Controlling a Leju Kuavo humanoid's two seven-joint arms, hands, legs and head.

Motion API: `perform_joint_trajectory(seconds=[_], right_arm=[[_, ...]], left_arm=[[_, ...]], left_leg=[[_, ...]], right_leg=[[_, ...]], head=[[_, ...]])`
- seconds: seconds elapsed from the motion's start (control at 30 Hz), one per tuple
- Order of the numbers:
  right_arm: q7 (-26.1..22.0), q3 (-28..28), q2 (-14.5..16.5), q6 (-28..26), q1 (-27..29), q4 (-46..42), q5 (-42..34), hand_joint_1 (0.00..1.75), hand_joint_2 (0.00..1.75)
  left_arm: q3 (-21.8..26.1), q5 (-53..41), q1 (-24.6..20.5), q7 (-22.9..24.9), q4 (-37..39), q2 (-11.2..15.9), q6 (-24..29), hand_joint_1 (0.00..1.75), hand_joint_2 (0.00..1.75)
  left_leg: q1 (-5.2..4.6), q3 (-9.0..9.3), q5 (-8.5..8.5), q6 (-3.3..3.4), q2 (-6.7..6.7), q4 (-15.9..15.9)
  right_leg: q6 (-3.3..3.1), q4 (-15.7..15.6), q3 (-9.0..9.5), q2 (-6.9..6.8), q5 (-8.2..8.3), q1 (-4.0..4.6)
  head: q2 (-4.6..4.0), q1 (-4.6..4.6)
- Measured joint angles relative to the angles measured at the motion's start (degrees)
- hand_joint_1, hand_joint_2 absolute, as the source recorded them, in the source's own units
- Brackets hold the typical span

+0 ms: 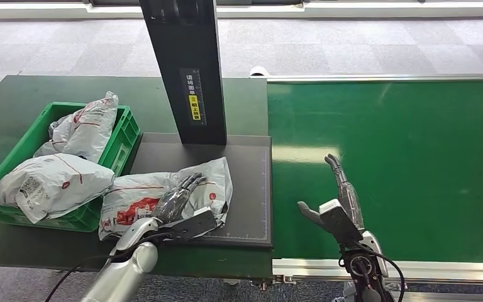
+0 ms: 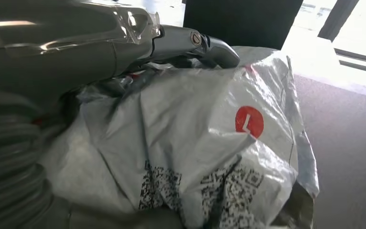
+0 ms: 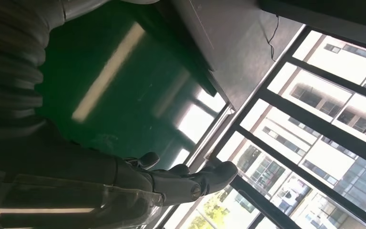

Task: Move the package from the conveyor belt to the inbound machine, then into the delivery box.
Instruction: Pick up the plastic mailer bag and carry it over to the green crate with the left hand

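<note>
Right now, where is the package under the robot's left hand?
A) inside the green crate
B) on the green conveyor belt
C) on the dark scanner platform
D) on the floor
C: the package lies on the dark platform below the scanner post, with the left hand closed on it.

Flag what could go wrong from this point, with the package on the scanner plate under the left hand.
1. The left hand has its fingers closed on the package, but the slick bag may slip when lifted.
2. The package overhangs the machine's plate toward the green crate; dragging it could catch the crate's wall.
3. The crate already holds heaped bags, one spilling over the rim, so another may slide off.
</note>
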Motion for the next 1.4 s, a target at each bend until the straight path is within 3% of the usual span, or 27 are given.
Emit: perform_joint_trajectory(seconds=[0.77, 0.93, 1.07, 1.2, 1.3, 1.4], right_arm=[[0.2, -0.2, 0.0, 0.4, 2.7, -0.3, 0.4, 0.0, 1.75], [0.3, -0.8, 0.0, 0.4, 4.0, -1.6, 0.5, 0.0, 1.75], [0.3, -1.3, 0.0, 0.5, 4.6, -2.3, 0.3, 0.0, 1.75], [0.1, -1.3, 0.0, 0.5, 4.2, -2.2, -0.5, 0.0, 1.75], [0.0, -1.2, 0.0, 0.3, 3.5, -1.9, -1.1, 0.0, 1.75], [-0.1, -1.0, 0.0, 0.1, 3.0, -1.5, -1.3, 0.0, 1.75]], left_arm=[[0.4, 1.8, 0.3, -3.8, 0.9, 0.1, 1.8, 1.75, 1.75], [0.5, 5.4, 1.4, -10.0, 0.6, 0.1, 6.7, 1.75, 1.75], [0.6, 11.9, 4.2, -19.1, -3.7, 0.0, 14.1, 1.75, 1.75], [0.3, 17.0, 6.6, -27.9, -10.5, 0.1, 25.5, 1.75, 0.0], [-1.2, 18.3, 7.8, -30.5, -15.7, 0.4, 36.2, 1.75, 0.0], [-2.4, 18.2, 8.6, -30.7, -19.4, 0.8, 39.5, 1.75, 0.0]], left_leg=[[0.01, 0.16, -0.36, -0.02, 0.25, 0.0], [0.01, 0.07, -0.36, -0.03, 0.39, 0.0], [0.01, -0.27, -0.35, -0.03, 0.45, 0.1], [0.01, -0.53, -0.35, -0.03, 0.45, 0.1], [0.01, -0.67, -0.35, -0.03, 0.45, 0.1], [0.01, -0.71, -0.35, -0.03, 0.45, 0.1]], right_leg=[[-0.03, 0.0, 0.04, 0.08, -0.29, 0.01], [-0.03, 0.0, -0.17, 0.22, -0.28, 0.01], [-0.02, 0.1, -0.57, 0.35, -0.26, 0.01], [-0.02, 0.1, -0.84, 0.37, -0.25, 0.01], [-0.02, 0.1, -0.96, 0.36, -0.25, 0.01], [-0.02, 0.1, -1.0, 0.36, -0.25, 0.01]], head=[[0.0, -0.01], [0.0, -0.01], [-0.01, 0.0], [-0.02, 0.0], [-0.02, -0.01], [-0.01, -0.01]])
